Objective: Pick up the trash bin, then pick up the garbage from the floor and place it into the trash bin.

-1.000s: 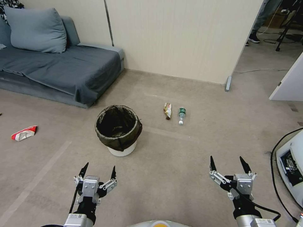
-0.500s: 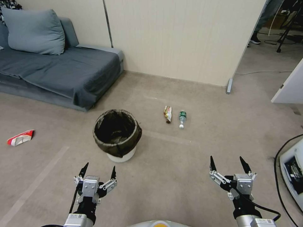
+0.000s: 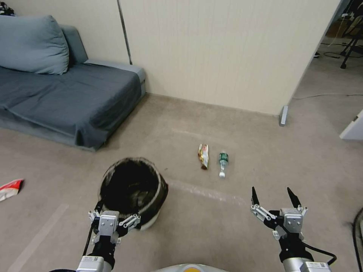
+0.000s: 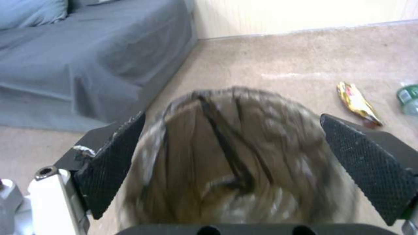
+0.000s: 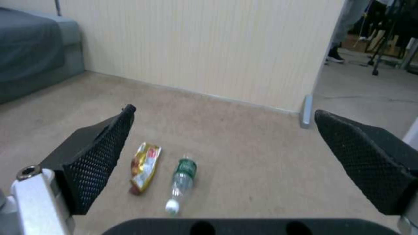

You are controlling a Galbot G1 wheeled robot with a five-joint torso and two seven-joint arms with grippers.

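Bin [image 3: 132,189] on floor near sofa [image 3: 68,98], not yet lifted; left gripper [image 3: 115,211] spread wide just before its rim. Right gripper [image 3: 273,198] also spread, empty. Wrapper [image 3: 203,156], bottle [image 3: 222,163] and red packet [image 3: 9,189] uncollected.

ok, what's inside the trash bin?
Inside the trash bin a dark liner covers the walls; its bottom is too dark to tell. The open left tool blocks the near rim.

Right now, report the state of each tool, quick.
Left tool: open, empty, at the near rim of the trash bin.
Right tool: open, empty, held above the floor, short of the bottle.
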